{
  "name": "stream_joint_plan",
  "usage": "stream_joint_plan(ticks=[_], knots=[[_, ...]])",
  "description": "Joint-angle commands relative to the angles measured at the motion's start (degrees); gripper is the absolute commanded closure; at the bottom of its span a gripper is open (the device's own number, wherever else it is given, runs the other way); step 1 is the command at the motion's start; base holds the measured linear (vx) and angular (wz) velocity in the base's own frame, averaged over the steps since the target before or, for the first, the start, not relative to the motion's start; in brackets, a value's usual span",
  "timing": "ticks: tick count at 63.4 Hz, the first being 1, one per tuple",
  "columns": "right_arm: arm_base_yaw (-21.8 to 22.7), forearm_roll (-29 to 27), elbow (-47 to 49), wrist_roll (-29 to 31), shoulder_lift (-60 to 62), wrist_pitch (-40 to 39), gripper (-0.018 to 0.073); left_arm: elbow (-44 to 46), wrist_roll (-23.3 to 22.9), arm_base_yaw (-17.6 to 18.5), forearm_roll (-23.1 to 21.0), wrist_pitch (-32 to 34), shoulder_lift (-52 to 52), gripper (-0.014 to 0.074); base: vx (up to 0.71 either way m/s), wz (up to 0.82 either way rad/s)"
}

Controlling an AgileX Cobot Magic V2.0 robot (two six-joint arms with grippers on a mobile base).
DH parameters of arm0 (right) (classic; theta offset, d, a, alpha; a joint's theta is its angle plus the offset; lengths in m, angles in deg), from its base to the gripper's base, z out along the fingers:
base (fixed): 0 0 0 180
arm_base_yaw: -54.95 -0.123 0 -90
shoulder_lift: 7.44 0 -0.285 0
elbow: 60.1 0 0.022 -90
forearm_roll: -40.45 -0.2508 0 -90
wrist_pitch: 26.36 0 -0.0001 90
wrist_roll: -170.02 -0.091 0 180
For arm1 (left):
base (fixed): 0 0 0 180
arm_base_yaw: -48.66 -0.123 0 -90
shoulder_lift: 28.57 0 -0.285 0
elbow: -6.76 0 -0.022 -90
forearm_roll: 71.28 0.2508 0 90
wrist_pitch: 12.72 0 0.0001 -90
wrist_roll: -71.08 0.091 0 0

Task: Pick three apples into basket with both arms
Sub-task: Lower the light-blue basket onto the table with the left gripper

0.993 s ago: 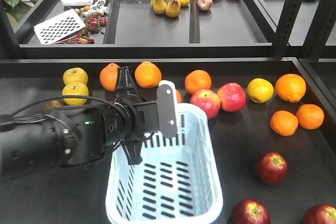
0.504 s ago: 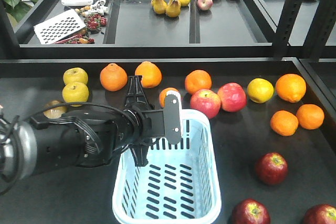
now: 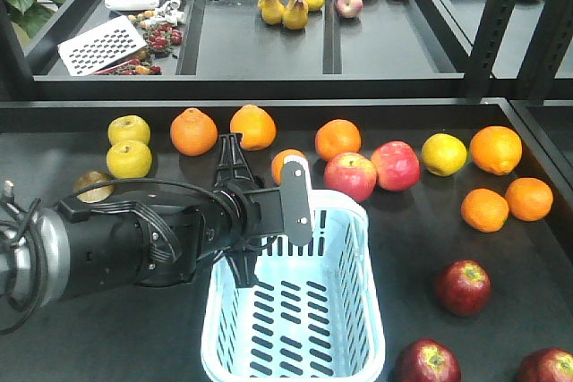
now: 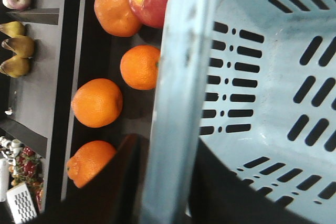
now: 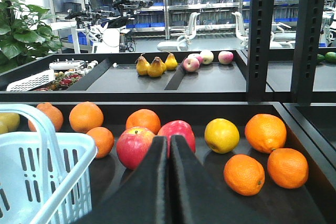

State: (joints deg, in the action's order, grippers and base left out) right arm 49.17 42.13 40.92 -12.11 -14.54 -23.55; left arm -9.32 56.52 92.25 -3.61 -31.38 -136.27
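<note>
In the front view, the handle point(image 3: 297, 199) of the basket point(image 3: 354, 310) is being clamped between the left fingers point(image 3: 269, 207). The basket is being shown at the near middle of the counter point(image 3: 519, 248). The three apples are lying on the counter to the basket's right, apart from it. One point(image 3: 463, 286) is lying further back, and two point(image 3: 428, 362) point(image 3: 546, 366) are being cut by the near edge. Oranges point(image 3: 194, 131) and two brighter apples point(image 3: 351, 174) are being shown in a row behind the basket.

In the left wrist view, the handle point(image 4: 176, 103) is being pressed from both sides by the dark left fingers point(image 4: 118, 187). The slotted basket point(image 4: 262, 77) is being seen on the right, with oranges point(image 4: 97, 102) on the left.

In the right wrist view, the right fingers point(image 5: 163, 171) are being held together with nothing between them. The basket point(image 5: 58, 171) is being shown at the lower left, and the brighter apples point(image 5: 135, 147) and oranges point(image 5: 266, 132) are lying beyond the fingertips.
</note>
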Motion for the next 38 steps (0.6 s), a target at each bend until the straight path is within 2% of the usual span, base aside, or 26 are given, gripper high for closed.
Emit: stream_joint_plan(ticks=[1, 10, 16, 28, 38], knots=[[-0.2, 0.12, -0.65, 0.47, 0.07, -4.16, 0.0568, 1.62, -0.93, 0.67, -1.15, 0.2, 2.33, 0.0239, 0.0, 0.0], [-0.2, 0.12, -0.65, 0.47, 0.07, -4.16, 0.0568, 1.62, -0.93, 1.72, -2.84, -0.48, 2.46, 0.0083, 0.0, 0.0], [-0.2, 0.12, -0.65, 0.47, 0.07, -4.16, 0.0568, 1.62, -0.93, 2.82, -3.89, -1.75, 3.18, 0.0026, 0.0, 0.0], [-0.2, 0.12, -0.65, 0.47, 0.07, -4.16, 0.0568, 1.62, -0.93, 5.02, -6.72, -6.29, 6.23, 0.0017, 0.0, 0.0], [-0.2, 0.12, -0.65, 0.47, 0.07, -4.16, 0.0568, 1.62, -0.82, 5.42, -14.06, -8.93, 10.56, 0.0017, 0.0, 0.0]])
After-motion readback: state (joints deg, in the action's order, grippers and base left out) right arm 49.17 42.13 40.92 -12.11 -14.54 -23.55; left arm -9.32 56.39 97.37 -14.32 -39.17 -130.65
